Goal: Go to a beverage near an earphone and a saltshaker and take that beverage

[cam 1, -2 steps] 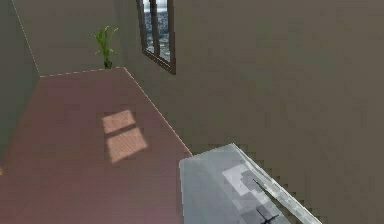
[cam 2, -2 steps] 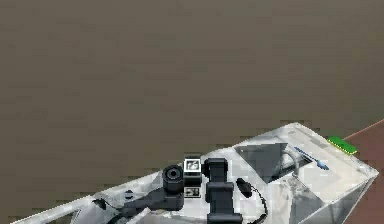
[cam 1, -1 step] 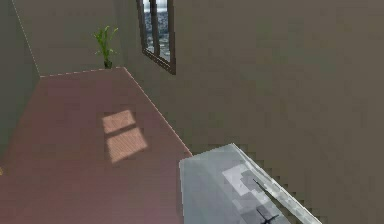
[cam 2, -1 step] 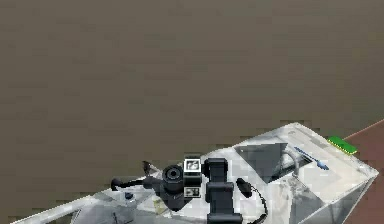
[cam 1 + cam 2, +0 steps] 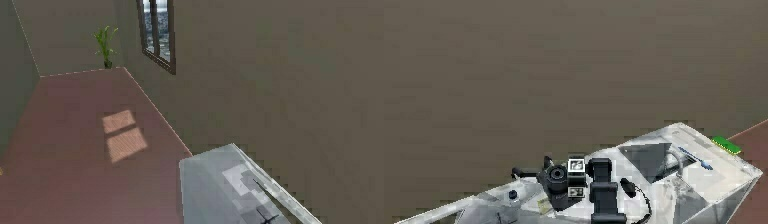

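A long table with a pale, glassy top (image 5: 684,180) runs along the brown wall in the arm side view, and its near end (image 5: 215,175) sits at the forward view's lower right. The dark arm (image 5: 604,205) rises over this top, with two white marked squares (image 5: 576,164) at its end. Left of them the gripper (image 5: 530,172) reaches toward the table's far edge. I cannot tell whether it holds anything. A small dark thing with a thin cord (image 5: 632,188) lies just right of the arm. A small greyish blob (image 5: 514,192) stands below the fingers.
A flat green thing (image 5: 727,143) lies at the table's right end, with a grey wedge shape (image 5: 649,155) nearer the middle. In the forward view, reddish-brown floor (image 5: 80,130) stretches ahead to a potted plant (image 5: 106,45) in the far corner. A dark-framed window (image 5: 158,32) is in the right wall.
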Tool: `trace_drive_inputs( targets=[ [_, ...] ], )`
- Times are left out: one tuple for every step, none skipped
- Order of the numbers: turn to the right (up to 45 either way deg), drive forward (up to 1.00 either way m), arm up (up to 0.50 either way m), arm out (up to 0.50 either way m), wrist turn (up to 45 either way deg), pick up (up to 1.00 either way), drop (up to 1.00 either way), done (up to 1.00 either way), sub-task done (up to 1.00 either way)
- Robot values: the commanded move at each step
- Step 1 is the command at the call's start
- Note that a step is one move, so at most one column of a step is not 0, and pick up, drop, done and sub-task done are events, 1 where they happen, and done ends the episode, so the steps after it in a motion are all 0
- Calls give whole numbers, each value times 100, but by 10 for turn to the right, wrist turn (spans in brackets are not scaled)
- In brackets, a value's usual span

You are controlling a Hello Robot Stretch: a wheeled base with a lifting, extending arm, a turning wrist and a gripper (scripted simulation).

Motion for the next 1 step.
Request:
trace_drive_inputs(
  targets=[
    [0,0,-30,0,0,0,0,0,0]
  ],
)
